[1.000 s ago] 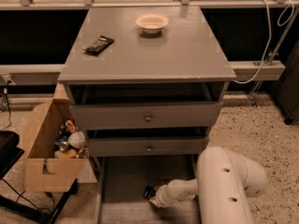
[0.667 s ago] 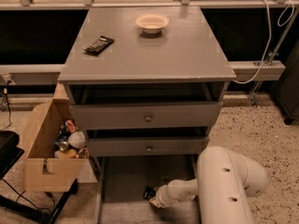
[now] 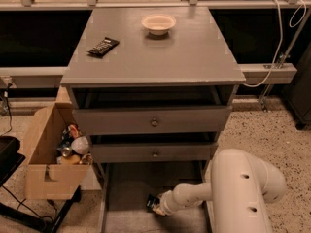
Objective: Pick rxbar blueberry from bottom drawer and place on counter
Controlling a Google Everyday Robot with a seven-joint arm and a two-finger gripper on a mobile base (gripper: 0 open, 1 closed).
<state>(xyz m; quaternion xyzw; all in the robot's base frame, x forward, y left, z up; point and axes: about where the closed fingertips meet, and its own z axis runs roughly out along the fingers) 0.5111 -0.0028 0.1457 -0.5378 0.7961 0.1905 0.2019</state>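
Note:
The bottom drawer (image 3: pixel 126 188) is pulled out at the foot of the grey cabinet, its flat grey floor showing. My white arm reaches down into it from the right. My gripper (image 3: pixel 154 205) is low over the drawer floor near the middle. A small dark packet (image 3: pixel 151 202) shows at the gripper tip, probably the rxbar blueberry; I cannot tell whether it is held. The counter (image 3: pixel 160 52) is the cabinet's broad grey top, well above the gripper.
A longer black bar (image 3: pixel 102 46) with white marks lies on the counter's left, and a pale bowl (image 3: pixel 158 23) at its back. Two upper drawers with round knobs (image 3: pixel 154 123) overhang the bottom drawer. A cardboard box (image 3: pixel 53 159) of items stands left of the cabinet.

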